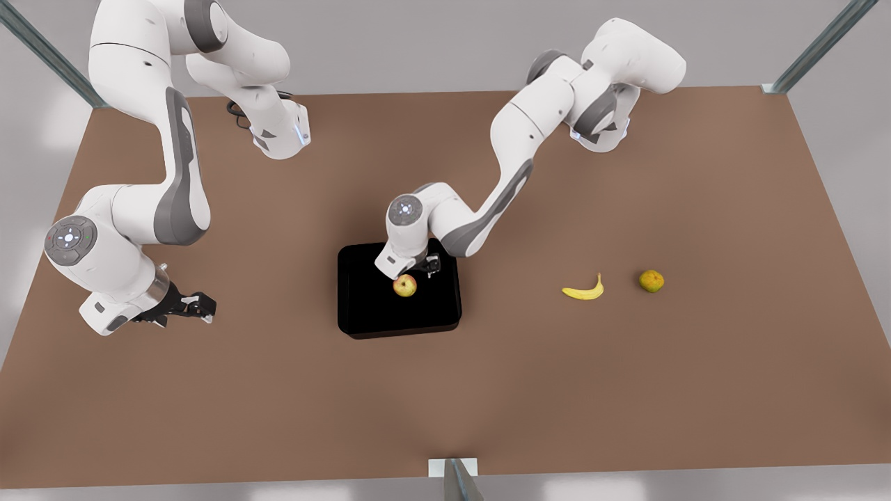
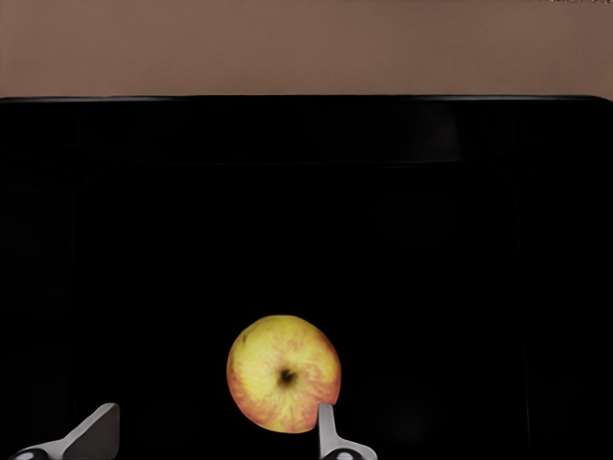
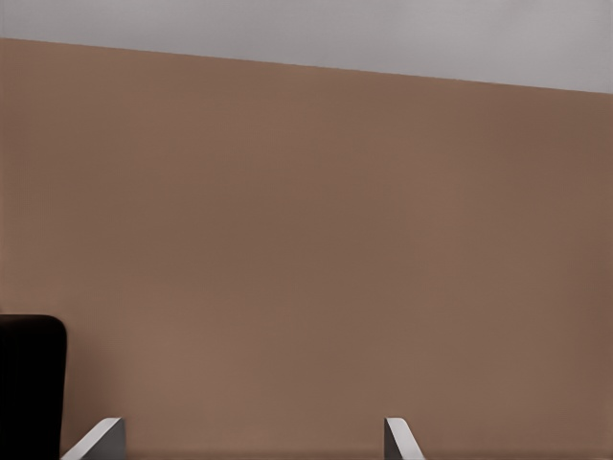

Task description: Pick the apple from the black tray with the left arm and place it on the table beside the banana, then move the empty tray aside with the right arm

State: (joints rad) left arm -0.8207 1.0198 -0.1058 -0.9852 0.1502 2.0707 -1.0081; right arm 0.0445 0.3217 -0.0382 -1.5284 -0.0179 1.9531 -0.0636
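The left pincer [image 1: 418, 273] is hard to make out in the front view: the left arm [image 1: 487, 188], reaching in from the far side of the tabletop [image 1: 278, 390], bends its wrist down over the black tray [image 1: 362, 313], and the white wrist housing covers most of the fingers, so only a dark fingertip shows just beside the apple [image 1: 405, 285]. In the left wrist view the left pincer [image 2: 215, 436] is cut off at the picture's edge, with only two pale fingertips [image 2: 96, 429] in sight. They stand wide apart. One tip lies against the apple's [image 2: 283, 374] outline, though whether it truly touches cannot be told; the other is well clear of the fruit. The apple is off toward that nearer finger, not centred in the gap. It rests on the tray's [image 2: 479, 240] black floor, dimpled end toward the camera, and nothing is gripped.

The right arm [image 1: 167, 174] waits at the front view's left, its right pincer [image 1: 205, 306] low over the bare tabletop, well apart from the tray. In the right wrist view the right pincer [image 3: 254, 439] is likewise cut off, two tips set wide with brown tabletop [image 3: 335, 240] between them, holding nothing; a corner of the tray [image 3: 29, 383] shows to one side.

The banana [image 1: 585, 289] lies on the tabletop toward the front view's right, well apart from the tray, with a dull yellow-green ball [image 1: 651, 281] near it on the far side from the tray.
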